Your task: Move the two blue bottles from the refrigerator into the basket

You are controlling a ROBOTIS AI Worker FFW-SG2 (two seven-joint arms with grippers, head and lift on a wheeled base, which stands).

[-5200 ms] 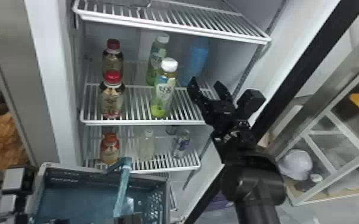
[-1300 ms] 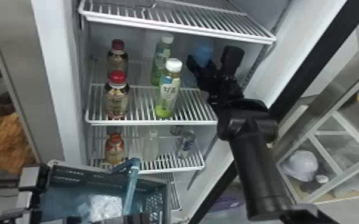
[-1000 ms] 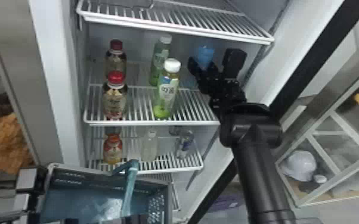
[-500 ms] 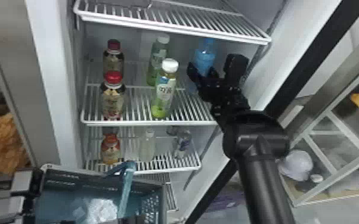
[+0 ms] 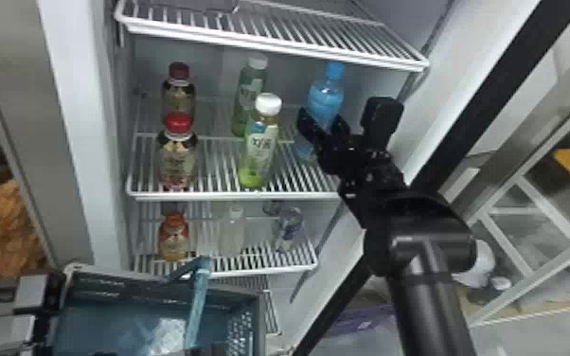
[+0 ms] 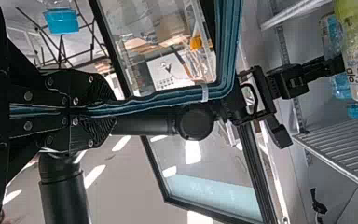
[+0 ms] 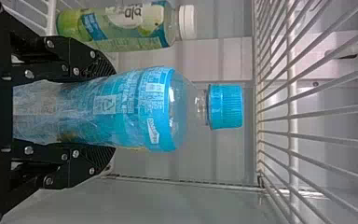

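Currently, our right end effector [image 7: 113, 112] grips one blue bottle [image 7: 149, 112], our left end effector [image 6: 111, 111] holds the basket [image 5: 128, 286], and bottle placement remains.

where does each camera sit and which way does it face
Head view: on the head, looking forward and down at the refrigerator and basket; the right arm shows.
Left wrist view: on the left wrist, looking along its fingers and the basket handle toward the right arm and a refrigerator shelf; its own fingers show.
Right wrist view: on the right wrist, looking into the refrigerator at a blue bottle between its own fingers.
Head and right wrist views share that bottle and a green one.
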